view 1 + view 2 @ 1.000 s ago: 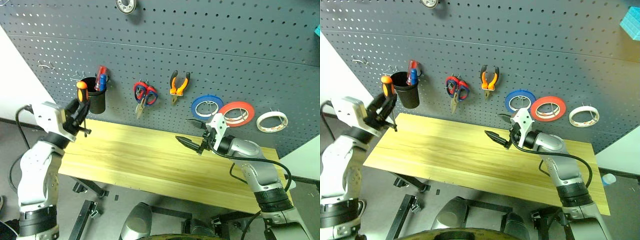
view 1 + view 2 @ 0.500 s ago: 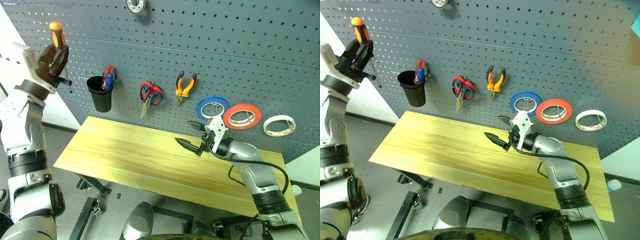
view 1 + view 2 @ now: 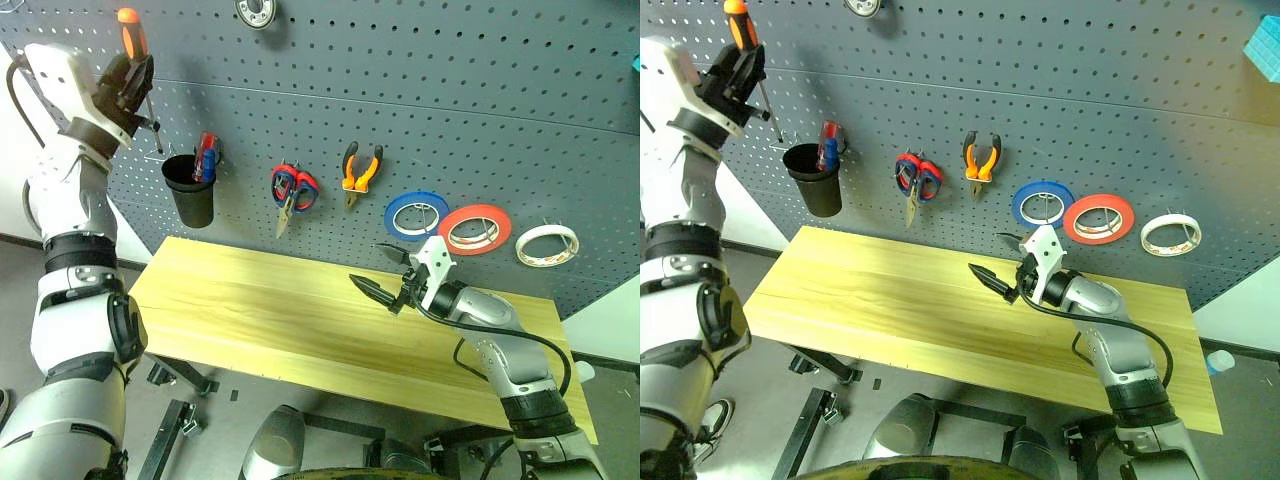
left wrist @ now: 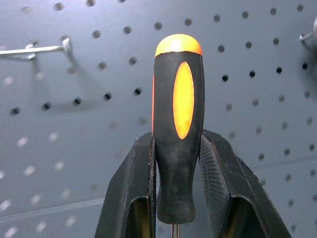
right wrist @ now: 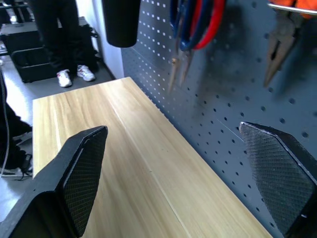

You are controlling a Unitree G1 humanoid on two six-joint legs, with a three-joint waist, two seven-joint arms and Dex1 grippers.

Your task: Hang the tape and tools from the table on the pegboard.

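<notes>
The screwdriver is clamped by its orange-and-black handle between the closed fingers of the left gripper, the handle end up and the thin shaft pointing down below the fingers, presumably so that it can be lowered or hooked into place on the pegboard. The left arm is raised high with the gripper close in front of the board; an empty wire hook is seen just beside and ahead of the handle, and the black cup hangs well below it. The right gripper is held level over the table with its jaws spread wide and nothing between them. Beyond it on the board the red tape, the pliers and the scissors are already hung, so the screwdriver is judged the last item.
</notes>
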